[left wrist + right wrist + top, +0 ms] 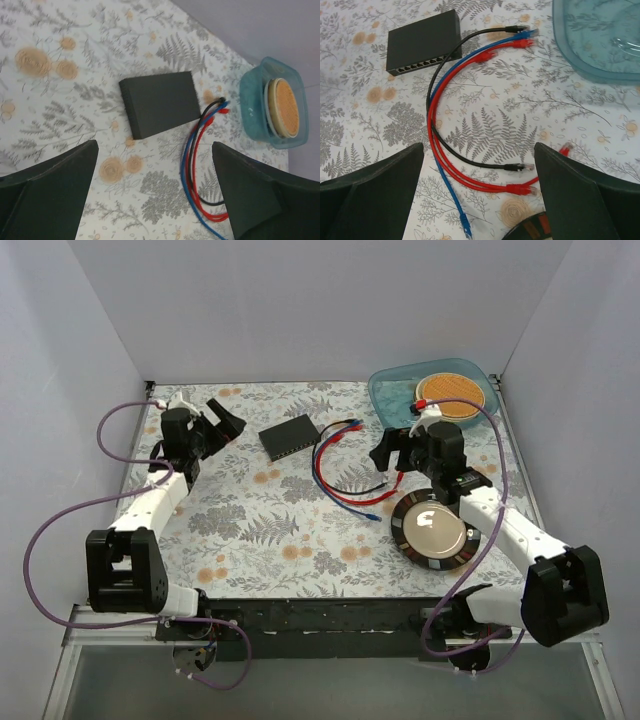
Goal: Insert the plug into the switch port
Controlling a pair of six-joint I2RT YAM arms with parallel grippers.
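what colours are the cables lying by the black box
The cables are black, blue and red, two of them red. The right wrist view shows them best.

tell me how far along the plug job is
Nothing done yet: the switch ports look empty, and the cables lie loose on the table. Nothing in hand: left gripper and right gripper are both open, empty. Left: grasp a plug, insert it.

Soft even light — faint shadows, sharp.

My left arm (150, 505), right arm (505, 525) white-shelled, black joints, purple cable (101, 428) off each, left gripper (222, 420), right gripper (392, 454) matte black wedges.
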